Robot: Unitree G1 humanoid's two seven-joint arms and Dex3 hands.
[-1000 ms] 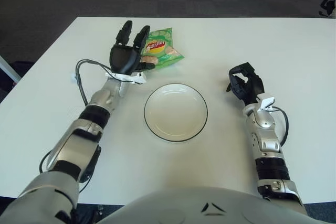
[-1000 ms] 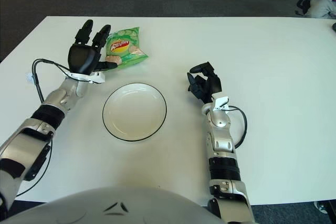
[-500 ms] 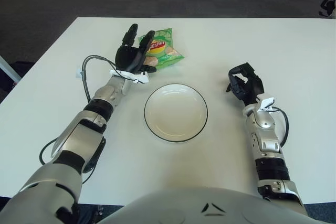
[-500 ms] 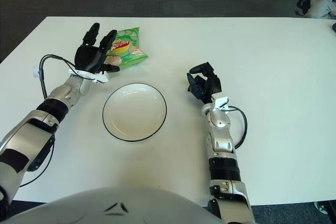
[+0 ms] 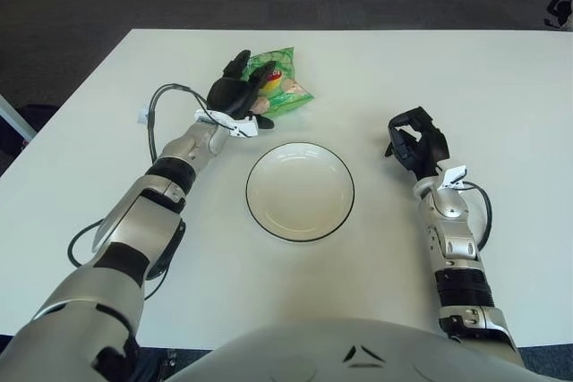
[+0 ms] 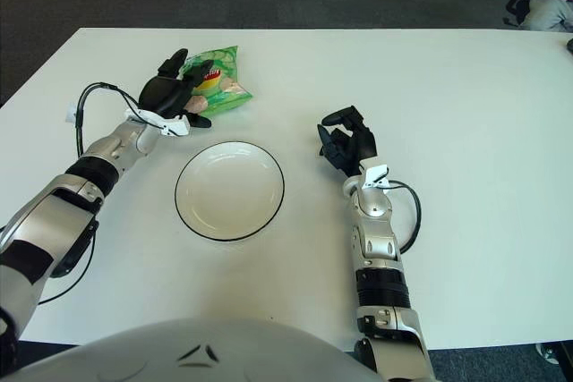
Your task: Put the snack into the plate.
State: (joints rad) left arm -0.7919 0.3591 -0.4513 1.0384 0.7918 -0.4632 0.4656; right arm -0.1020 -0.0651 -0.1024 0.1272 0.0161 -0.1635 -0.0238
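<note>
Lowered since earlier, left hand [image 5: 236,94] drapes spread fingers over snack bag [image 5: 285,87], not gripping.

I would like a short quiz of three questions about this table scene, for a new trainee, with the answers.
1. True or false: the snack bag already lies in the plate.
2. Which hand is at the snack bag? A) left hand B) right hand
3. Fill in: the right hand is held above the table, to the ____ of the plate.

Key
1. False: the bag lies on the table beyond the plate, and the plate holds nothing.
2. A: its fingers lie over the bag.
3. right
</note>
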